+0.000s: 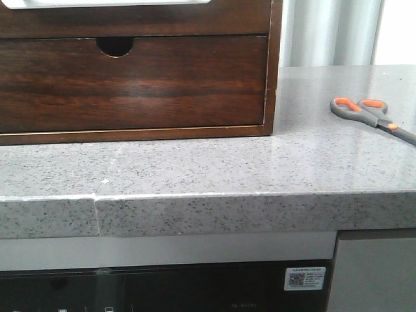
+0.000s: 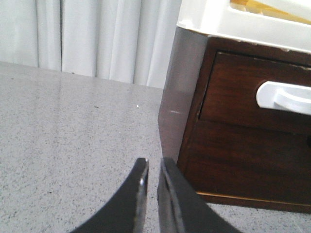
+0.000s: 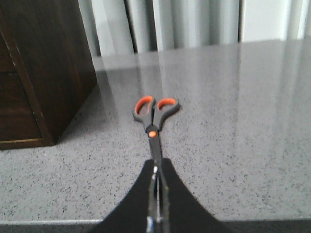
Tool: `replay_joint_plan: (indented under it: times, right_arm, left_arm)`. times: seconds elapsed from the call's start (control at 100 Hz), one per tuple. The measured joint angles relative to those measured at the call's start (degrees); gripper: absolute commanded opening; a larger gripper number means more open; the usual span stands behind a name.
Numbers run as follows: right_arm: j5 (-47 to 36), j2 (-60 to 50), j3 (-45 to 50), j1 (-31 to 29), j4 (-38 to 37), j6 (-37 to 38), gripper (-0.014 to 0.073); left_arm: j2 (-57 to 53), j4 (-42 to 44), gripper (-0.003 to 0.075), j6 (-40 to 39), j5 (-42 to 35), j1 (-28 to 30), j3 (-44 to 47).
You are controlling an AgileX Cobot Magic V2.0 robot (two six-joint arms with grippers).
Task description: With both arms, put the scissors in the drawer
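The scissors (image 1: 364, 112), with grey handles and orange-lined loops, lie on the grey stone counter at the far right. Their blades run out of the front view. In the right wrist view my right gripper (image 3: 156, 167) is shut and empty, short of the scissors (image 3: 154, 114), whose handles point away from it. The drawer (image 1: 143, 19) is the white-handled dark-brown front at the cabinet's top, with a white rim (image 1: 110, 2) above it. My left gripper (image 2: 151, 167) is shut to a thin slit and empty, low over the counter by the cabinet's left front corner. Neither gripper shows in the front view.
Below the white-handled front is a wood front with a half-round notch (image 1: 116, 45). The cabinet (image 3: 43, 73) stands to the left of the scissors. The counter's front edge (image 1: 208, 208) is near. A white rim (image 2: 233, 22) tops the cabinet in the left wrist view.
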Motion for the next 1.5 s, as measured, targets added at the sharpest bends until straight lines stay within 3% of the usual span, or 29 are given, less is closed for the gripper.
replay_joint_plan:
  times: [0.38,0.45,0.6,0.67,0.79,0.94,1.05,1.24,1.5]
  right_arm:
    - [-1.3,15.5,-7.0,0.0,0.0,0.0,-0.0124]
    - [-1.4,16.1,-7.0,0.0,0.0,0.0,-0.0124]
    - [-1.6,16.2,-7.0,0.0,0.0,0.0,-0.0124]
    - [-1.6,16.2,-7.0,0.0,0.0,0.0,-0.0124]
    - [-1.6,16.2,-7.0,0.0,0.0,0.0,-0.0124]
    - [-1.7,16.2,-7.0,0.0,0.0,0.0,-0.0124]
    - [-1.7,16.2,-7.0,0.0,0.0,0.0,-0.0124]
    - [-1.7,16.2,-7.0,0.0,0.0,0.0,-0.0124]
    - [-1.8,16.2,-7.0,0.0,0.0,0.0,-0.0124]
  left_arm:
    - [13.4,1.3,0.0029,0.0,-7.0,0.0,-4.6]
    - [14.8,1.3,0.0115,0.1,-9.0,0.0,-4.6]
    - [17.7,1.3,0.0438,0.1,-15.0,0.0,-4.6]
    - [19.5,1.4,0.051,0.1,-18.6,0.0,-4.6]
    - [23.0,7.2,0.0482,0.1,-25.8,0.0,-4.6]
    - [27.7,33.5,0.0414,0.1,-37.8,0.0,-4.8]
    - [31.4,45.7,0.04,0.2,-43.4,-1.3,-5.5]
    - [37.1,58.1,0.04,5.2,-45.6,-4.1,-8.5]
    - [44.8,66.4,0.04,11.5,-46.1,-8.4,-15.1]
